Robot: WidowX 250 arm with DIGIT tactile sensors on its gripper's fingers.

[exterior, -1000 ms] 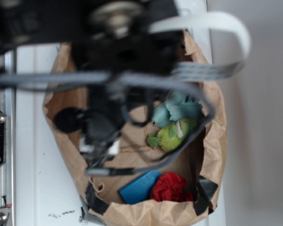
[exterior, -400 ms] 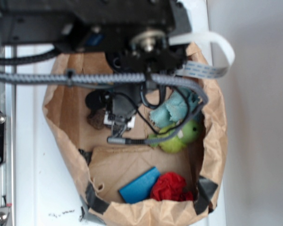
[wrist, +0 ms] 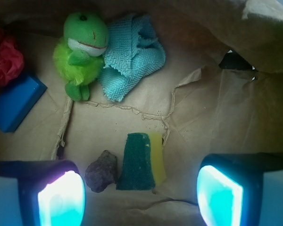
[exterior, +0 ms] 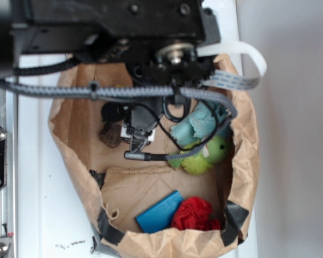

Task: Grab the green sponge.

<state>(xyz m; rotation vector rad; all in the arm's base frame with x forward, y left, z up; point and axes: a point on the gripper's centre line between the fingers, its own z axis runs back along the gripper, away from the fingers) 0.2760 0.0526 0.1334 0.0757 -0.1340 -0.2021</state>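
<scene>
**Tool lined up over the sponge, descent not yet made**

In the wrist view the tool (wrist: pixel 140 200) stands wide open with nothing held; its two pads (wrist: pixel 61 200) glow at the lower corners of the frame, well apart; between them, on the brown paper floor of the bag (wrist: pixel 217 113), lies the green sponge (wrist: pixel 140 162), dark scouring face up with the yellow foam showing along its right edge; a small dark stone (wrist: pixel 101 171) sits just beside the sponge on its left, seemingly touching or nearly so.

Farther off are a lime-green plush frog (wrist: pixel 82 52), a light blue cloth (wrist: pixel 132 56) against it, a blue block (wrist: pixel 14 101) at the left, and a red crumpled thing (wrist: pixel 4 59) in the far left corner.

By my judgement this is the approach step, with the grasp still to come; the next move calls for a straight lowering so the pads bracket the sponge alone; the left pad must drop clear of the stone, or shift slightly right, before closing.
</scene>
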